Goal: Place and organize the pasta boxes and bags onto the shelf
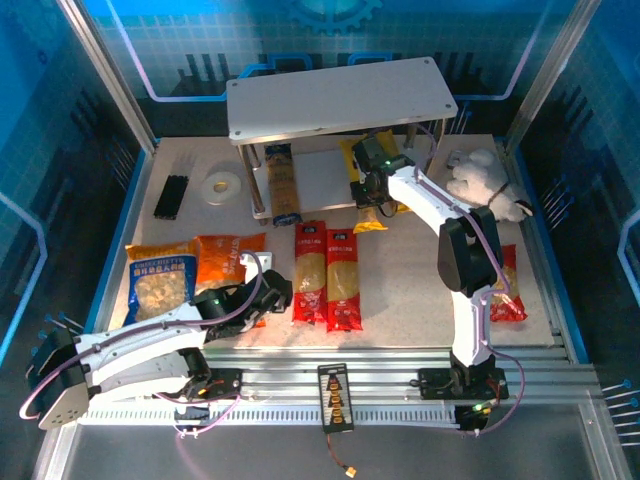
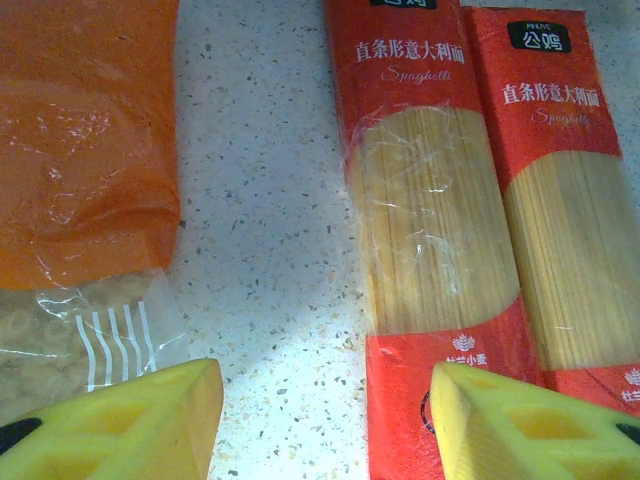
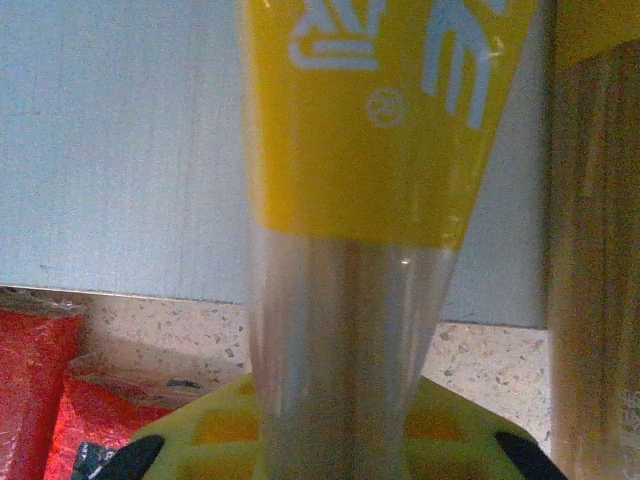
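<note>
Looked like a robotics lab test cell, not a home or a shop. Was walled by blue panels point(image 1: 40, 230) printed with circuit lines and a gear sign point(image 1: 335, 12). Had a speckled table point(image 1: 400, 290) framed in aluminium rails point(image 1: 300, 362), with left arm point(image 1: 130, 345) and right arm point(image 1: 470, 260) bolted there, loose cable point(image 1: 345, 462) in front.

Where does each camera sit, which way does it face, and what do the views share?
Top external: above and behind the bases, looking down over the table at the shelf; left arm and right arm show.
Left wrist: looks down at two red spaghetti packs and an orange bag; open left gripper at the bottom.
Right wrist: faces a white shelf board; right gripper clamps a yellow pack.
Shared: top external also shows those packs.
</note>
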Available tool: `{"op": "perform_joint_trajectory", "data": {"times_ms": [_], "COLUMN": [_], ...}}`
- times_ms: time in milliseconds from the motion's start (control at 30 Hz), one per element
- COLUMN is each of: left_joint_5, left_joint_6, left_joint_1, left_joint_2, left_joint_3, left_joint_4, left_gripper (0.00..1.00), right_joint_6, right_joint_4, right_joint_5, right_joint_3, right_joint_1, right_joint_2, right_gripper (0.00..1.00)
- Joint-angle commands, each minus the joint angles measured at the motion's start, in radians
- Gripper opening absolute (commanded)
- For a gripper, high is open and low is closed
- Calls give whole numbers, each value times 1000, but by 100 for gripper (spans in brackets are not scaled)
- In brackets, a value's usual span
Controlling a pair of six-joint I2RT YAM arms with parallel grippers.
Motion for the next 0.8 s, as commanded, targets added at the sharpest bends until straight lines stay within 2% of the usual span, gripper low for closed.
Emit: {"op": "perform_joint_trajectory", "data": {"times_ms": [0,233,467,633,767], "left_joint_5": [-23,-23,-26,-28,-27], "left_joint_6": [8,7,2,5,2], "left_joint_1": [-4,-4,-4,-5,-5], "left_joint_2": [-24,-33,-34,-34,-35], "left_joint_3": [24,23,22,23,22], "left_joint_4": [-36,-42,-45,-46,-50], "left_gripper": [58,58,58,58,58], "right_joint_6": [4,-25,-52,-62,-73], "right_joint_4": [158,210,245,277,288], "right_joint_5": [59,131,183,209,217], "right_joint_3": [-11,-36,-24,-34,-25], "right_joint_1": [-14,-14,-12,-10,-10], "right_joint_2": [-45,-62,-36,-26,-6], "right_gripper": [0,4,4,26,27]}}
